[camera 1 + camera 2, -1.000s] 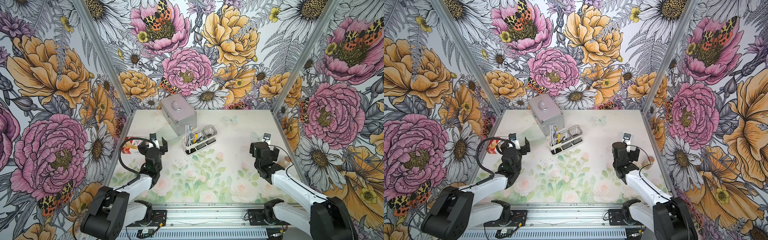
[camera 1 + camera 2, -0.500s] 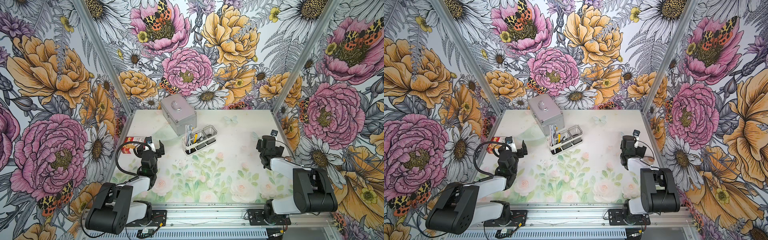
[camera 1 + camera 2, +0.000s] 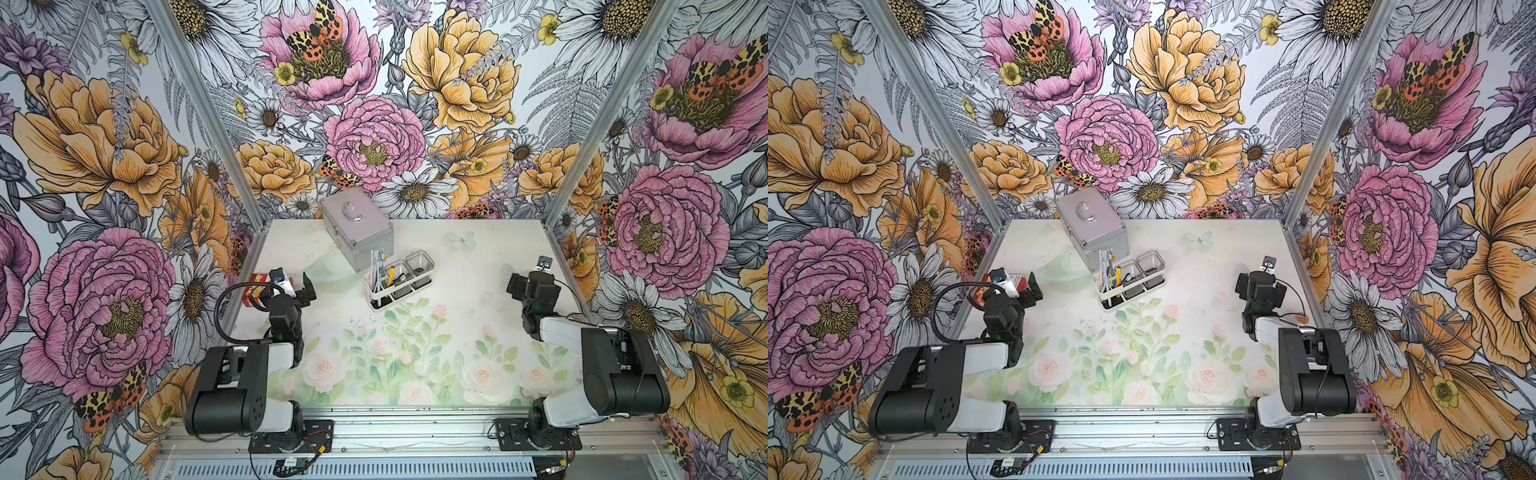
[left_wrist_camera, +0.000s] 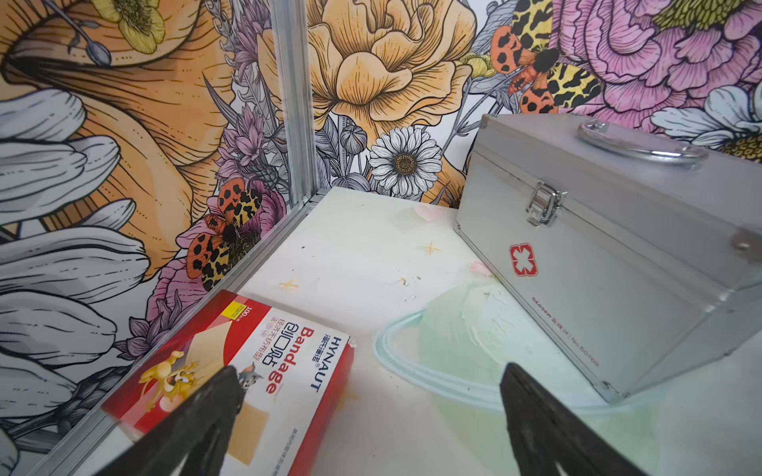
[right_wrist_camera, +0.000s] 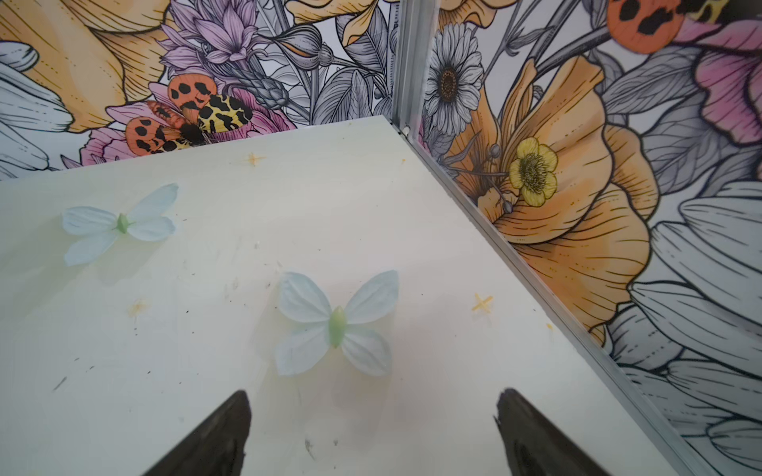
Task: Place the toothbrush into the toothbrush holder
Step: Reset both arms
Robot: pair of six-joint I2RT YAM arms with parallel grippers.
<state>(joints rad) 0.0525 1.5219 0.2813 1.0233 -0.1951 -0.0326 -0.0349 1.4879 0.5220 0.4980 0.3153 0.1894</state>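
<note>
The table (image 3: 469,291) is closed in on three sides. A wide bare stretch lies between the two arms and in front of the holder (image 3: 371,291). The left gripper (image 4: 371,377) hangs near the left rail (image 4: 247,266), fingers spread wide with nothing between them, one tip over the box (image 4: 268,362). The right gripper (image 5: 371,397) sits close to the right rail (image 5: 532,282), fingers likewise spread and empty.

The case (image 3: 357,232) stands at the back, just behind the holder. The holder's long axis runs diagonally, white end toward the left arm. The box lies flat just beside the left rail.

The toothbrush (image 3: 376,266) stands near upright in that white end compartment, long axis vertical. Which end is up is too small to tell.
</note>
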